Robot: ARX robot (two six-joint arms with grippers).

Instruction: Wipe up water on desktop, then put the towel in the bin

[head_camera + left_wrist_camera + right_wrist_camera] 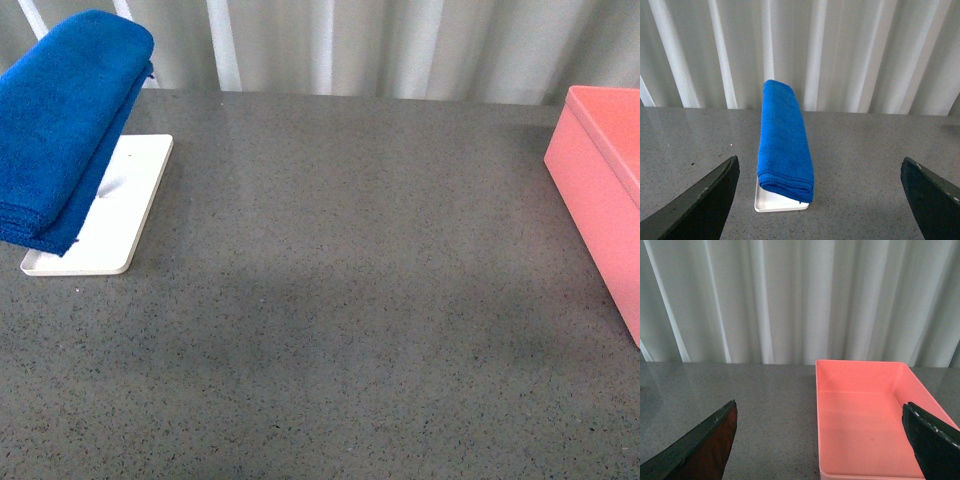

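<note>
Towel (60, 120): bright blue, folded thick, lying lengthwise over white tray (120, 210) at far left of desktop (350, 300), covering most of tray.
Left gripper (819, 162): seen in left wrist view only, jaws spread wide, gripping nothing, aimed at towel's near end, well apart from it.
Desktop: grey speckled, slightly glossy, white pleated curtain (400, 50) behind.
Bin (600, 190): salmon-pink, at right edge, well apart from towel.
Right gripper (819, 406): jaws spread wide, gripping nothing, facing bin's open top.

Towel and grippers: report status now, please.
Left gripper open, empty. Right gripper open, empty. Towel folded on white tray. Bin empty; no obstacle seen on desktop.
</note>
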